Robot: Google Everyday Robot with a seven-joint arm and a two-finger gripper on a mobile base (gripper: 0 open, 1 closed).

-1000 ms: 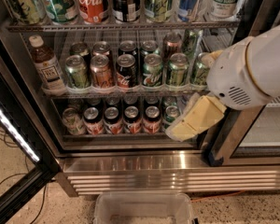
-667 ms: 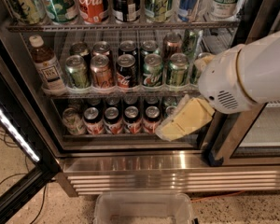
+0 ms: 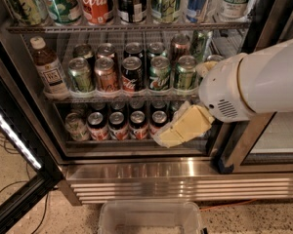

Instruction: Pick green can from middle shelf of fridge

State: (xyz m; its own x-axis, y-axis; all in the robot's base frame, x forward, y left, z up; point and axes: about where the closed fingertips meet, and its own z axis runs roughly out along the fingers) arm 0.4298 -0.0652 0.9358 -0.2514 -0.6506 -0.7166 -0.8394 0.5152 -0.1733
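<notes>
The fridge (image 3: 185,178) stands open with its wire racks in view. On the middle shelf (image 3: 122,96) a row of cans stands at the front. The green can (image 3: 159,73), bright green with a white swirl and a red spot, is fourth from the left, between a black-and-red cola can (image 3: 133,74) and a duller green can (image 3: 185,72). My gripper (image 3: 181,127), cream-coloured on a big white arm (image 3: 254,82), hangs in front of the bottom shelf, below and to the right of the green can, and touches nothing.
A tea bottle (image 3: 46,69), a dull green can (image 3: 80,74) and a copper can (image 3: 106,74) stand at the shelf's left. Cans fill the top shelf (image 3: 132,4) and the bottom shelf (image 3: 117,126). The open door (image 3: 14,130) is at the left. A clear bin (image 3: 151,218) sits on the floor.
My gripper and arm have moved left and slightly down across the front of the bottom shelf. The cans have not moved.
</notes>
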